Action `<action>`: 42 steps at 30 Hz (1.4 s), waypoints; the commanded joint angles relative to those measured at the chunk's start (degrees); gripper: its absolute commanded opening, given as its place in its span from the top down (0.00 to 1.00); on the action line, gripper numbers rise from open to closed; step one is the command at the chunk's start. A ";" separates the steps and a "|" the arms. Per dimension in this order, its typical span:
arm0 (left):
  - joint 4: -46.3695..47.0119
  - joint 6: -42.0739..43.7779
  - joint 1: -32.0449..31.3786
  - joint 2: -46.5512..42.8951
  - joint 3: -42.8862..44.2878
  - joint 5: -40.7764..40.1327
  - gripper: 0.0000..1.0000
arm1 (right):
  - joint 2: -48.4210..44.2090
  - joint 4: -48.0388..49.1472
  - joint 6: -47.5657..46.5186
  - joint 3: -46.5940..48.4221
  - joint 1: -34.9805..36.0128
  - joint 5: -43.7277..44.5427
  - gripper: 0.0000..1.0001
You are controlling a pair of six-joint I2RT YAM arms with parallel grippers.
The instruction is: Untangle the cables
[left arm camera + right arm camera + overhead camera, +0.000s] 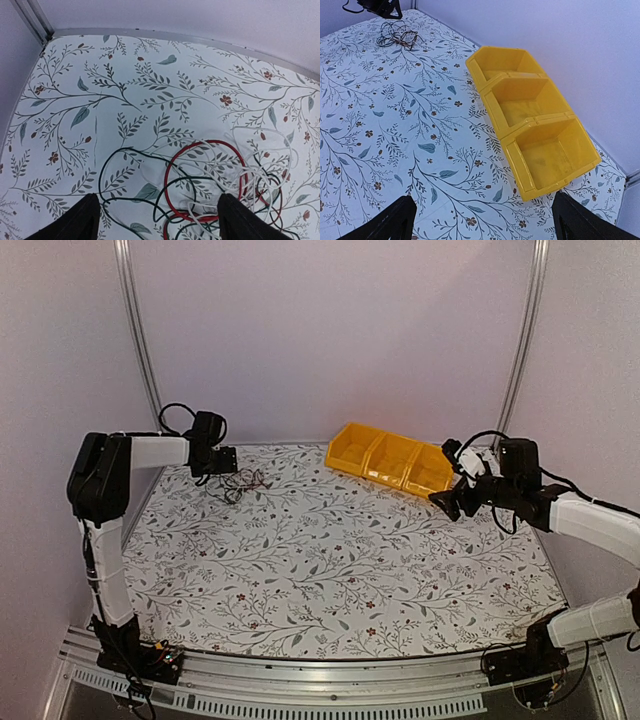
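Note:
The cables (243,483) are thin black, red and white wires looped in a small tangle on the floral table at the back left. In the left wrist view the cables (210,185) lie flat on the table, with a red loop in the middle, white strands to the right and black loops to the left. My left gripper (159,200) hovers just above them, open, its fingers straddling the tangle and holding nothing. In the top view the left gripper (225,472) is at the tangle's left edge. My right gripper (450,502) is far off at the right, open and empty (482,197). The right wrist view shows the cables (397,34) in the distance.
A yellow three-compartment bin (338,458) sits at the back right, just ahead of the right gripper; its compartments (512,76) hold nothing. The back wall and a metal corner post (32,20) stand close behind the tangle.

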 commanded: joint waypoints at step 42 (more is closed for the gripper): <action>3.70 6.28 -25.10 -18.47 -23.11 37.35 0.37 | 5.24 -4.97 -4.10 1.59 1.83 -1.60 0.02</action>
